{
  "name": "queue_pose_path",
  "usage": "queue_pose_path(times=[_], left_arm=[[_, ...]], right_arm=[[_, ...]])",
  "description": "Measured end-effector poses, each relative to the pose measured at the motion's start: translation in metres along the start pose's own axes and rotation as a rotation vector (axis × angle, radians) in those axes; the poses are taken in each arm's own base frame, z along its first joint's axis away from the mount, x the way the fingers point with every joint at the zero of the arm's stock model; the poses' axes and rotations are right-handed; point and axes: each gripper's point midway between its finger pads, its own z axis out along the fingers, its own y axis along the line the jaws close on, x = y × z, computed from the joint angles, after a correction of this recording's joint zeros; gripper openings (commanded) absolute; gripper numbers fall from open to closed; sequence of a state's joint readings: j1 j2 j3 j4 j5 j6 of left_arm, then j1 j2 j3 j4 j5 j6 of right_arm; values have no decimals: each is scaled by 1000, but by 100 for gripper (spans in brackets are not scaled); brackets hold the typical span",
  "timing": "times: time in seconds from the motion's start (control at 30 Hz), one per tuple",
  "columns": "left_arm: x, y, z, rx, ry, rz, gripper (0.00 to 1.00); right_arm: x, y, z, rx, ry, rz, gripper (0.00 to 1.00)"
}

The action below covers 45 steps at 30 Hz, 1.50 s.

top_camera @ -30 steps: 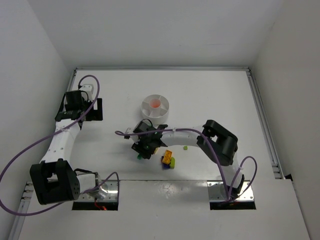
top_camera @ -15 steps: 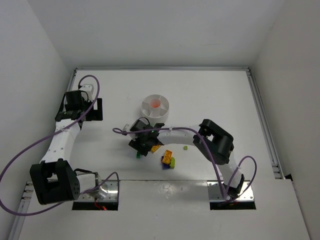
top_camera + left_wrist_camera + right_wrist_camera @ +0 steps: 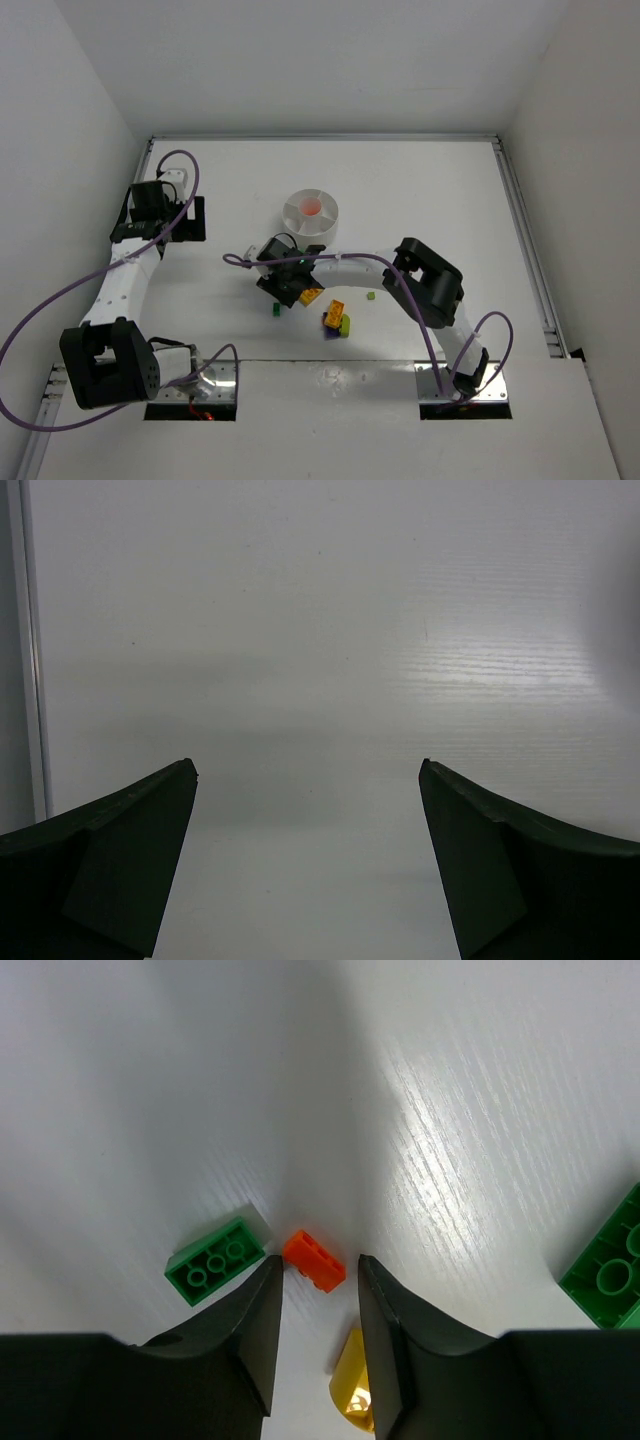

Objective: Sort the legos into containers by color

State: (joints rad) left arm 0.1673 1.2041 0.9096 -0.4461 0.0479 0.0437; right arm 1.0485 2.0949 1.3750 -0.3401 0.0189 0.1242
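Two sets of jaws to log. Left jaws are spread as wide as they go with nothing between them, only bare white counter below, parked well apart from the bricks.

Right jaws are about half open, low over the counter, gripping nothing. Their tips straddle the small red-orange plastic brick, which lies flat on the counter. The left tip is about touching its corner and the right tip is just beside it.

Just left of that brick is a small green plastic brick. A yellow plastic bit sits by the right jaw, half hidden. A larger green brick is cut off at the right edge.

In the top view, the round white sectioned dish sits near the right wrist, with a red-orange piece in its centre well.

Handling, judged: the red-orange brick is tiny, hard, very light and smooth-sided, so it will likely skid or pop out if pinched on a corner. It lies askew to the jaws. The best hold is across its two long flat sides, centred, tips low. The main risk is the left tip nudging the green neighbour.
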Motion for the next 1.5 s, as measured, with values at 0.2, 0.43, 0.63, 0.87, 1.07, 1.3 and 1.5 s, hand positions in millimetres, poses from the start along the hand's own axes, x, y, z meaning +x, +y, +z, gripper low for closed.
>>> queue_pose_path(times=[0.2, 0.43, 0.63, 0.87, 1.07, 1.3, 1.5], left_arm=[[1, 0, 2, 1, 7, 0, 100], [1, 0, 2, 1, 7, 0, 100], [1, 0, 2, 0, 7, 0, 100], [1, 0, 2, 1, 7, 0, 100], [1, -2, 2, 12, 6, 0, 100], [1, -3, 2, 19, 5, 0, 100], [-1, -3, 2, 19, 2, 0, 100]], right_arm=[[-2, 1, 1, -5, -8, 1, 21], [-2, 3, 2, -20, -18, 0, 4], [6, 1, -6, -20, -34, -16, 0], [40, -10, -47, -23, 30, -25, 0], [-10, -35, -104, 12, -121, 1, 0], [-81, -109, -142, 127, -277, 89, 0], [-99, -175, -136, 195, -270, 185, 0]])
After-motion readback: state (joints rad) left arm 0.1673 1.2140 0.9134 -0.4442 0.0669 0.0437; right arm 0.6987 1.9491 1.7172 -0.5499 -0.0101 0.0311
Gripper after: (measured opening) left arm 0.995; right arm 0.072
